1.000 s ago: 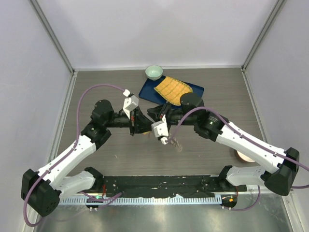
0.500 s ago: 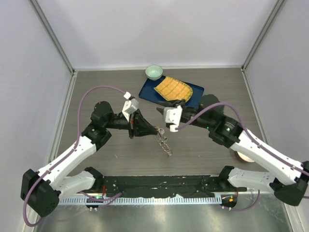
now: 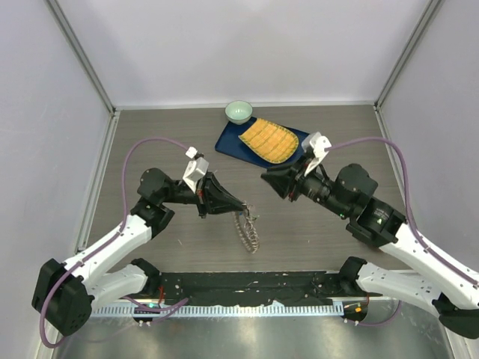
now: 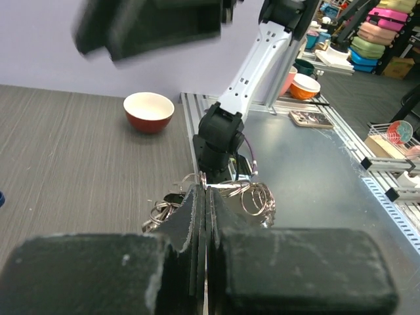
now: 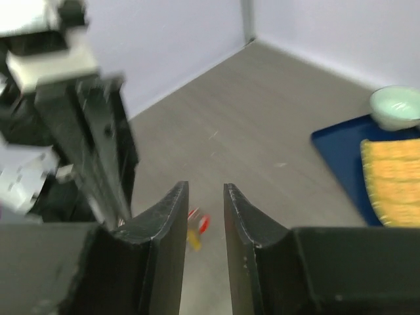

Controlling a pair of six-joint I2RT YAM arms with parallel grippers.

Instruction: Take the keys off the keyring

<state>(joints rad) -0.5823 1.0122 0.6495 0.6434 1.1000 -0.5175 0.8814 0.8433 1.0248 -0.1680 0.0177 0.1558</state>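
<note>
Centre of the top view: the left gripper (image 3: 239, 203) has its fingers pressed together on the keyring (image 3: 245, 215), which hangs off its tip. The keys (image 3: 251, 238) trail down toward the table (whether the lowest ones touch it I cannot tell). Right of centre, the right gripper (image 3: 267, 183) points toward the left one, apart from the bunch and holding nothing. In the upper middle lie a blue tray (image 3: 227, 140), a yellow cloth (image 3: 267, 140) on it, and a pale bowl (image 3: 239, 111) at its far corner.

Low in the left wrist view, the pads (image 4: 193, 216) meet with no gap, and wire loops and keys bunch just past them. A red bowl (image 4: 149, 111) sits upper left.

Bottom of the right wrist view: the fingers (image 5: 167, 223) stand narrowly apart and empty, with red and yellow key heads showing in the gap beyond.

The step in hand looks like the reach for a key: one arm steadies the ring while the other is free. Next, the right gripper needs to close on a single key head and work it round to the ring's split. That will likely be fiddly, as the bunch dangles loose.
</note>
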